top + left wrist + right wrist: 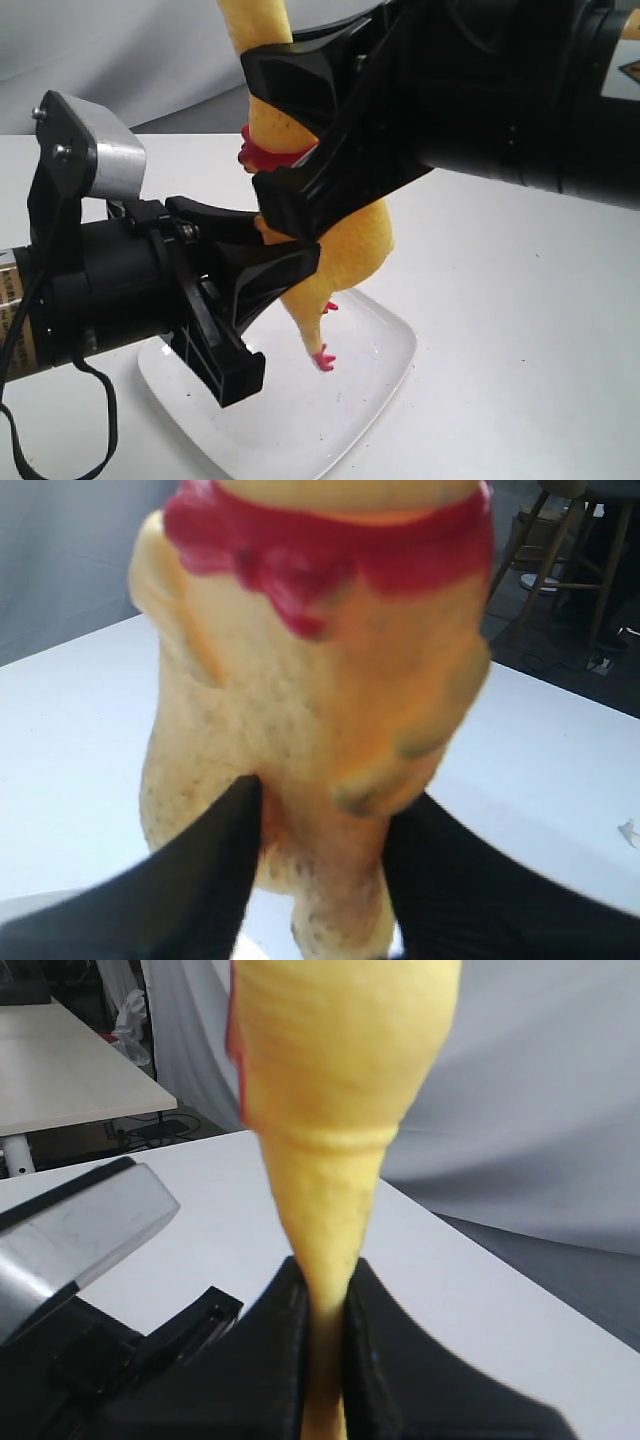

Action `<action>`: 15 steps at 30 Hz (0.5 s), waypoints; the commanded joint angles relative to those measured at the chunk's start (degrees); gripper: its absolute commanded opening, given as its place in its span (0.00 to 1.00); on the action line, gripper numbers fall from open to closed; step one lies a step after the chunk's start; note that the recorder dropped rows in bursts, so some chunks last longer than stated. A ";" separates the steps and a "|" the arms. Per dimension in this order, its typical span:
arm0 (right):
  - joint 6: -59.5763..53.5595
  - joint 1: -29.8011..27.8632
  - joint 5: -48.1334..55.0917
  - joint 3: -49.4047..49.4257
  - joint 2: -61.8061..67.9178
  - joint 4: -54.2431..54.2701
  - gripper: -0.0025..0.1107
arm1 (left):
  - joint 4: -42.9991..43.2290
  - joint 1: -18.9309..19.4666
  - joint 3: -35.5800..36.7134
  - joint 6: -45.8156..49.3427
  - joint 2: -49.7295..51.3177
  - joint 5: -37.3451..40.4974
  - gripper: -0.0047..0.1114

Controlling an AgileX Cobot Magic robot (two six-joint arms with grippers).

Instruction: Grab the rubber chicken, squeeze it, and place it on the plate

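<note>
The yellow rubber chicken (355, 250) hangs upright in the air, red feet down, just above the white speckled plate (370, 390). My right gripper (268, 130) is shut on its thin neck near the red band; the right wrist view shows the neck (335, 1080) pinched flat between the black fingers (285, 1340). My left gripper (285, 240) reaches in from the left and is shut on the lower body. In the left wrist view both fingers press into the body (320, 700), one denting it. The head is out of view above.
The white table (520, 330) spreads round the plate. The left arm's silver wrist camera (105, 160) and a black cable loop (100, 400) sit at the left. Grey backdrop cloth behind; stools (560, 550) beyond the table's far edge.
</note>
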 commanded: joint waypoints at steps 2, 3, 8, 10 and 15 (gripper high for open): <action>0.38 0.06 0.46 -0.03 -0.17 1.37 0.02 | 0.95 -0.01 -0.64 0.37 0.00 -2.01 0.91; 0.38 0.06 0.46 -0.03 -0.17 1.37 0.02 | 0.82 -0.01 -0.64 0.07 0.00 -2.01 0.94; 0.38 0.06 0.46 -0.03 -0.17 1.48 0.02 | 0.82 -0.01 -0.64 -0.01 0.00 -2.01 0.86; 0.38 0.06 0.46 -0.03 -0.17 1.48 0.02 | 0.82 -0.01 -0.64 -0.01 0.00 -2.01 0.77; 0.38 0.06 0.46 -0.03 -0.17 1.48 0.02 | 0.94 -0.01 -0.26 -0.01 0.00 -1.89 0.27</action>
